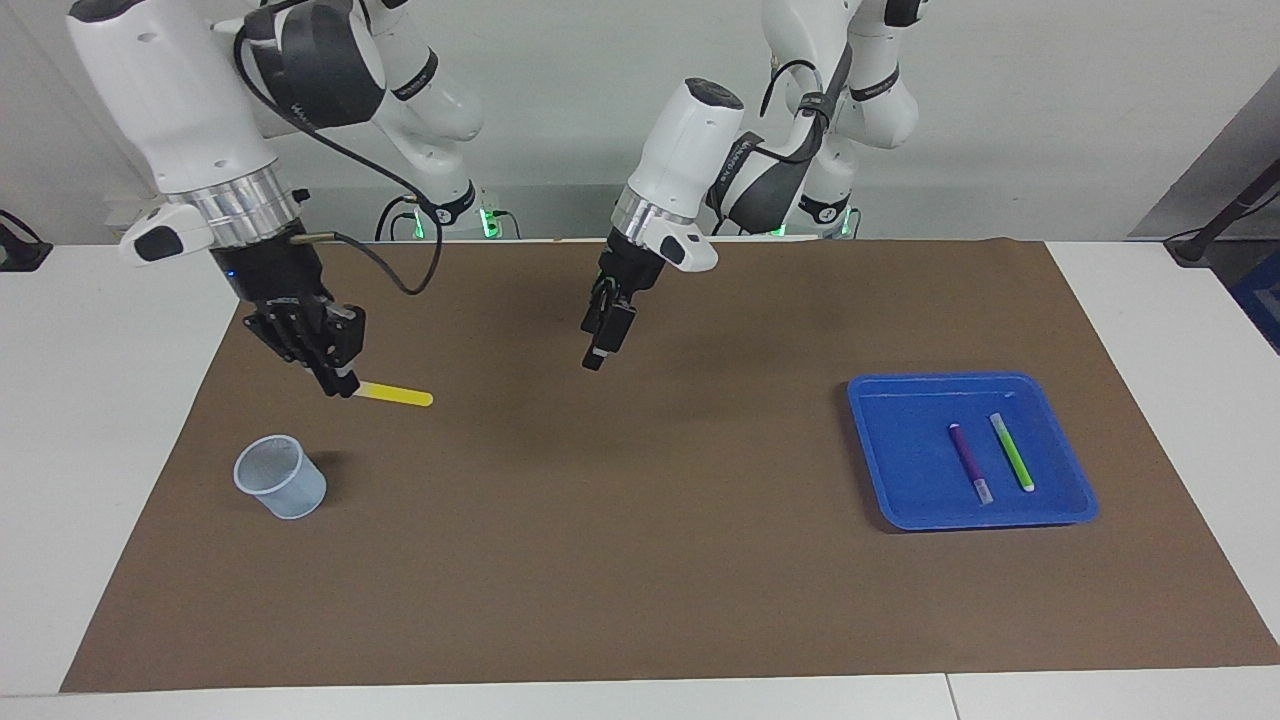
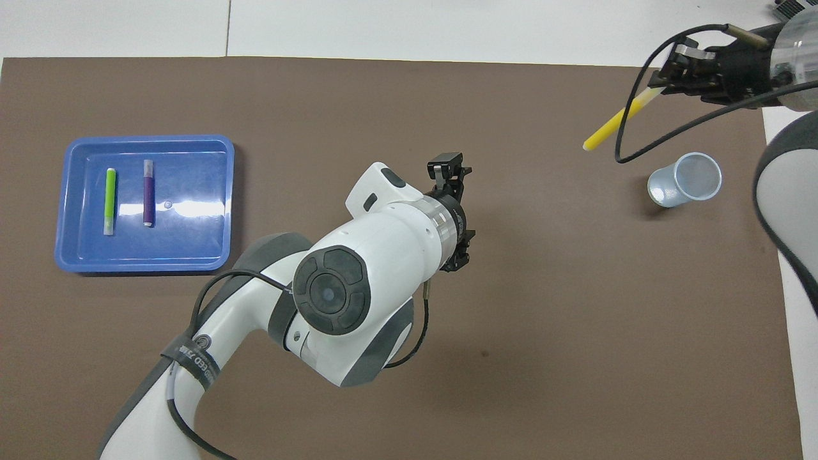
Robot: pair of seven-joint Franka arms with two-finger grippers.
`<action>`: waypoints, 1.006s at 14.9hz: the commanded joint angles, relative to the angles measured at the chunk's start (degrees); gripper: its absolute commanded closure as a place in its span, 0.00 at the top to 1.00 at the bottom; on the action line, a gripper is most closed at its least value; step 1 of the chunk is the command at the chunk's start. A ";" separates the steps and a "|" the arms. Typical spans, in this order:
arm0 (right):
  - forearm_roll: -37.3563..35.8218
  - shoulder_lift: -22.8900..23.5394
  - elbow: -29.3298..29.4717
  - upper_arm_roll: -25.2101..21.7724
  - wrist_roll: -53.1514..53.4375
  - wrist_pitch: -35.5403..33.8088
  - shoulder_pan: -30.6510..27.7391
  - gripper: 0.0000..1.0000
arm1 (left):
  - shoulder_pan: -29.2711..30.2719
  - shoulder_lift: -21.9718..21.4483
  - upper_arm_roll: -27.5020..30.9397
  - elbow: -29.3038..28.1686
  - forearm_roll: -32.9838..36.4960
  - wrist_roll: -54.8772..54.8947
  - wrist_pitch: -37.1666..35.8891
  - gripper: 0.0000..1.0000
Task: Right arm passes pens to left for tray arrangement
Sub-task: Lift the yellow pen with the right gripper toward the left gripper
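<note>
Facing view, read from the right arm's end of the table across to the left arm's.

Right gripper [image 1: 345, 385]: raised over the brown mat [image 1: 640, 600] near that end, jaws clamped on the pale end of the yellow pen [image 1: 398, 395]. The pen sticks out roughly level, its yellow tip pointing toward the table's middle, presumably so the free length is offered for the other arm to take.

Cup [image 1: 281, 477]: small translucent pale-blue cup, upright on the mat, below the held pen and closer to the table's front edge. It looks empty, though its inside is only partly visible from here.

Left gripper [image 1: 600, 345]: hanging over the middle of the mat, tilted toward the right arm, jaws apart and holding nothing. My reading is that it waits to receive; the pen tip and this gripper are well apart.

Tray [image 1: 880, 470]: blue, flat on the mat toward the left arm's end. The purple pen [image 1: 969, 461] and the green pen [image 1: 1012, 452] lie in it side by side, nearly parallel, not touching, pale ends pointing opposite ways. Bare floor remains beside the purple pen, likely for the yellow one.

Judgement: two pens placed, the third in hand, handover not yet made.
</note>
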 commanded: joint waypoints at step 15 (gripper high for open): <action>0.86 -9.05 -17.13 0.17 20.00 24.74 8.73 0.00 | -0.58 5.59 1.72 9.57 0.19 -12.28 9.49 1.00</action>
